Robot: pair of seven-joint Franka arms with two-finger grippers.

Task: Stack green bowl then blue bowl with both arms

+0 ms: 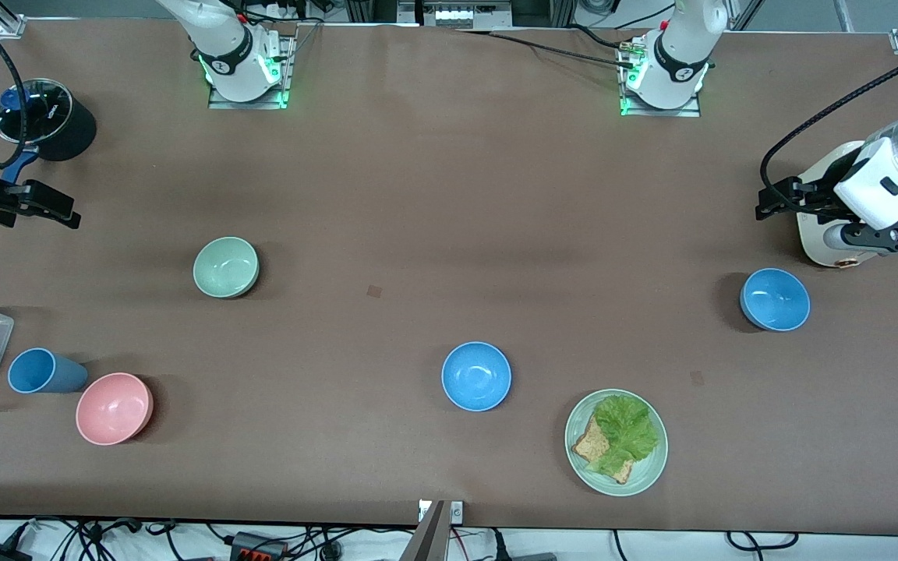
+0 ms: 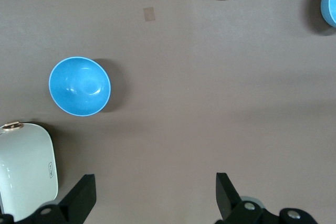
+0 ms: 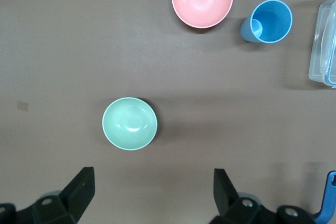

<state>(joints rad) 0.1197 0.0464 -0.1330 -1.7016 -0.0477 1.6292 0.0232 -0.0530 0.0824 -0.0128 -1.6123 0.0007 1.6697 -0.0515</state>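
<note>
The green bowl [image 1: 226,267] sits alone on the brown tabletop [image 1: 418,195], toward the right arm's end. One blue bowl [image 1: 476,375] sits near the middle, nearer the front camera than the green bowl, beside a green plate [image 1: 655,460] of lettuce and toast. A second blue bowl [image 1: 775,299] sits toward the left arm's end.

The left end effector [image 2: 155,195] hangs up in the air over the tabletop near that second blue bowl, its fingers wide apart and holding nothing. The right end effector [image 3: 153,192] hangs over the tabletop near the green bowl, also wide apart and holding nothing. A pink bowl [image 1: 114,408] and a blue cup [image 1: 42,371] sit close together.
</note>
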